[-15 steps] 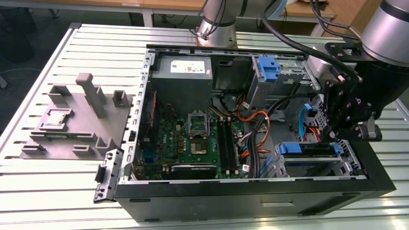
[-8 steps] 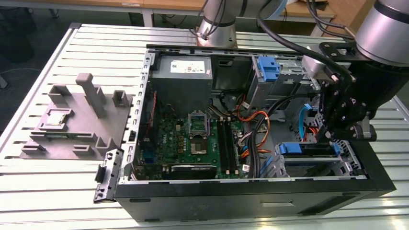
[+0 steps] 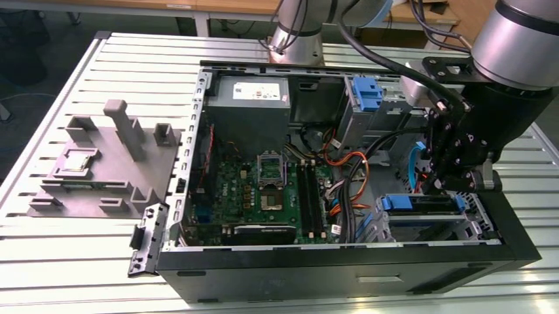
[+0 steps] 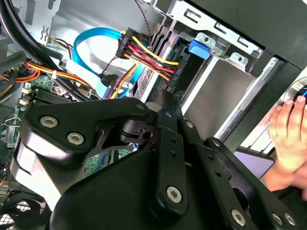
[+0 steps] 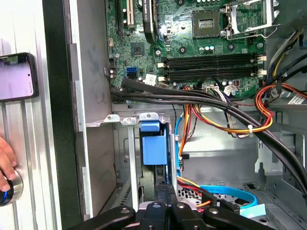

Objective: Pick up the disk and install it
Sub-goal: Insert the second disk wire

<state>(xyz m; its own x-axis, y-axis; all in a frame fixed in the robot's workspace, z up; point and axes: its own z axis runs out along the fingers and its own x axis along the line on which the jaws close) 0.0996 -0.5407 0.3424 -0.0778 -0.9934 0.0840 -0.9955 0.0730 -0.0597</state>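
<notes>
The disk (image 3: 419, 203) sits in the metal drive bay at the case's front corner, on the exterior view's right, with its blue bracket facing up. That blue bracket also shows in the first wrist view (image 5: 154, 146) and the second wrist view (image 4: 199, 48), set between the bay's metal walls. My gripper (image 3: 439, 188) hangs just above the bay, fingers closed to a narrow point (image 4: 166, 96) right by the disk's edge (image 5: 164, 189). Whether the tips touch the disk I cannot tell. Nothing shows between the fingers.
Bundled red, yellow and black cables (image 5: 225, 115) and a blue ribbon cable (image 4: 91, 43) run close to the bay. The motherboard (image 3: 262, 190) and power-supply box (image 3: 249, 98) fill the open case. A grey fixture (image 3: 105, 163) stands on the exterior view's left. A person's hand (image 4: 288, 124) rests outside the case.
</notes>
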